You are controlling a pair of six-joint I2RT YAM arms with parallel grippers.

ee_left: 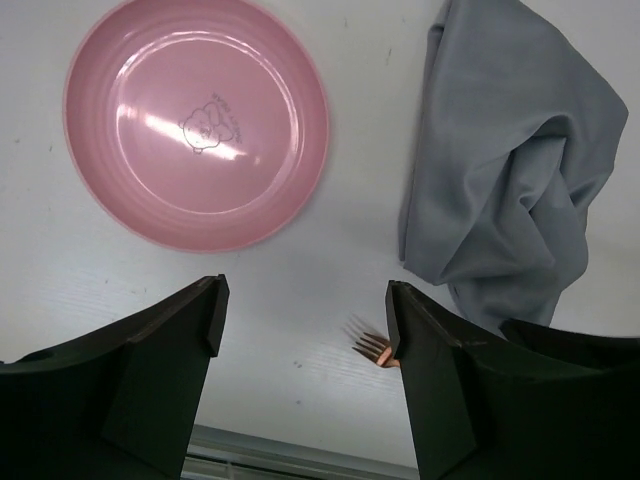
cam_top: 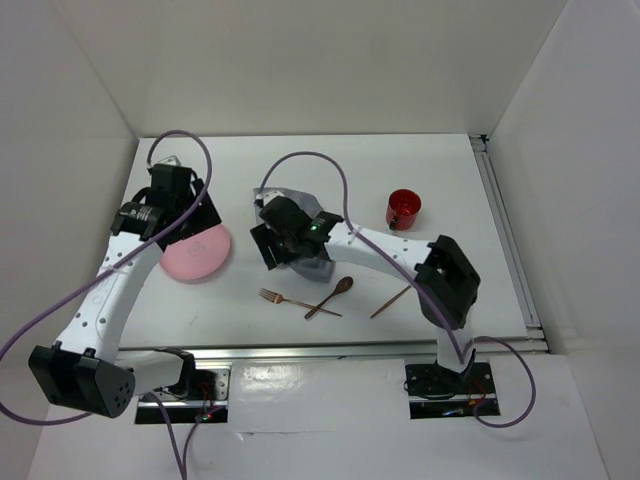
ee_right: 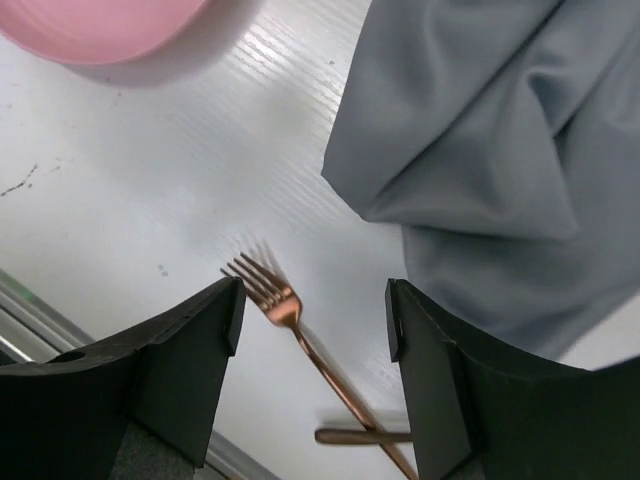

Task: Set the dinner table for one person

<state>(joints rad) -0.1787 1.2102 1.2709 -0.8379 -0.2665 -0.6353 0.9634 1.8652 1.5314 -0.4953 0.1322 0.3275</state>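
The white dinner table (cam_top: 450,270) holds a pink plate (cam_top: 197,255), a crumpled grey cloth (cam_top: 318,265), a red cup (cam_top: 403,208), a copper fork (cam_top: 285,298), a wooden spoon (cam_top: 330,297) and a thin copper knife (cam_top: 390,301). My left gripper (cam_top: 197,217) is open and empty above the plate's far edge. In the left wrist view, the left gripper (ee_left: 305,330) looks down on the plate (ee_left: 197,120), cloth (ee_left: 510,170) and fork tines (ee_left: 372,347). My right gripper (cam_top: 268,246) is open and empty, above the cloth's left edge. In the right wrist view, the right gripper (ee_right: 312,320) hangs over the fork (ee_right: 275,295), beside the cloth (ee_right: 500,150).
White walls enclose the table on three sides. Metal rails run along the right edge (cam_top: 505,230) and the near edge (cam_top: 330,350). The fork's handle crosses the spoon handle (ee_right: 360,436). The plate's rim (ee_right: 100,25) shows at the top left of the right wrist view.
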